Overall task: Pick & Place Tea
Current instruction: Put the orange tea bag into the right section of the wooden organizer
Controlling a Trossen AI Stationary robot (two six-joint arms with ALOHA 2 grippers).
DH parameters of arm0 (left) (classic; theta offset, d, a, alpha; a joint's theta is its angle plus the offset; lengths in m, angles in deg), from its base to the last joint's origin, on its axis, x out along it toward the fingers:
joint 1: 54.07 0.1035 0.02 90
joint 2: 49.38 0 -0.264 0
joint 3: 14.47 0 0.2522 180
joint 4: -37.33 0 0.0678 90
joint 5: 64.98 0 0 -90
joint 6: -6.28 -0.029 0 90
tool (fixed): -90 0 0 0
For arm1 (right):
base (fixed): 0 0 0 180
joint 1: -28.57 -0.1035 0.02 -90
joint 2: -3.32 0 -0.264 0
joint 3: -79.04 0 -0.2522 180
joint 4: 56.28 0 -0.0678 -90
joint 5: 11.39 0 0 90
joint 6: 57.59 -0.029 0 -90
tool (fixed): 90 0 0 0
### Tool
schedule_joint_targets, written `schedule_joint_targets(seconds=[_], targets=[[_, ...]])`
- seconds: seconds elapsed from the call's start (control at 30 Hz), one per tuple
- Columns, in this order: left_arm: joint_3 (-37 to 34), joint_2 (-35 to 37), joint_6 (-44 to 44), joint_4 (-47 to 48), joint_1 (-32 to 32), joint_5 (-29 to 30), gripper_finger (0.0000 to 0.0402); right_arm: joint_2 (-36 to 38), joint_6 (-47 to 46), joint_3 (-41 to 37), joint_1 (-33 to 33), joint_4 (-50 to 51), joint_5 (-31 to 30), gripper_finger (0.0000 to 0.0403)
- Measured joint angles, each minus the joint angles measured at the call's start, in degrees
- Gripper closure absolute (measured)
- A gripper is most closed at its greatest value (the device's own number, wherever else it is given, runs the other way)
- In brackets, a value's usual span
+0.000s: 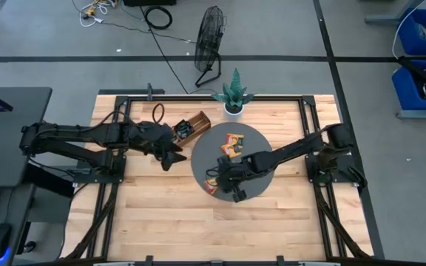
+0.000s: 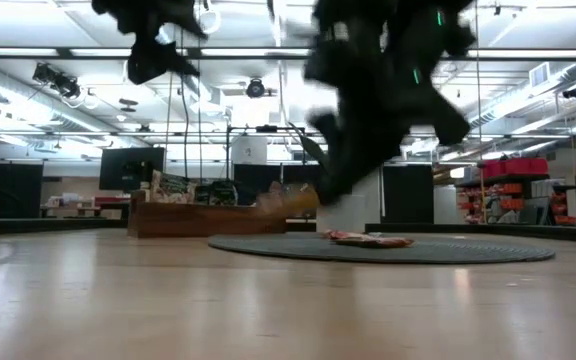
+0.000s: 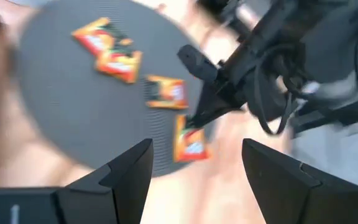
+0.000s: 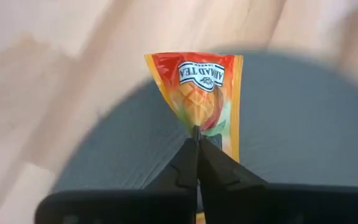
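We find the tabletop [image 1: 161, 222] carrying a round grey mat [image 1: 254, 144] at its centre, evidently laid out as the pick-up area, since the loose tea lies on it. Toward the far edge, just left of the mat, sits the wooden tray [image 1: 196, 123], which we judge to be the destination, with a potted plant [image 1: 233, 94] beside it at the far edge. The left gripper [image 1: 170, 157] hangs between tray and mat with its fingers spread and nothing between them, on the move. The right gripper [image 4: 197, 144] is over the mat's near-left edge, its fingers pinched together on an orange sachet [image 4: 199, 87], puckering the foil; we judge this corner grip suits so flat a packet. Two more orange sachets [image 1: 233, 143] rest on the mat's far half, clear of both arms.
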Motion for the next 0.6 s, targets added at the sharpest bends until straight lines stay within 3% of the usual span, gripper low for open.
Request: schedule_joint_targets(seconds=[0.17, 0.33, 0.6], targets=[[0.0, 0.0, 11.58, -7.82, 0.63, -5.84, 0.0152, 1.43, 7.43, 8.33, -2.48, 5.22, -5.49, 0.0401], [-0.02, 0.01, 21.8, -11.67, 0.99, -9.46, 0.0152, 1.78, 22.68, 17.07, -5.12, 6.9, -14.56, 0.0402], [-0.02, 0.02, 29.14, -13.51, 0.82, -15.13, 0.0152, 1.82, 35.2, 22.23, -5.53, 4.96, -21.96, 0.0403]])
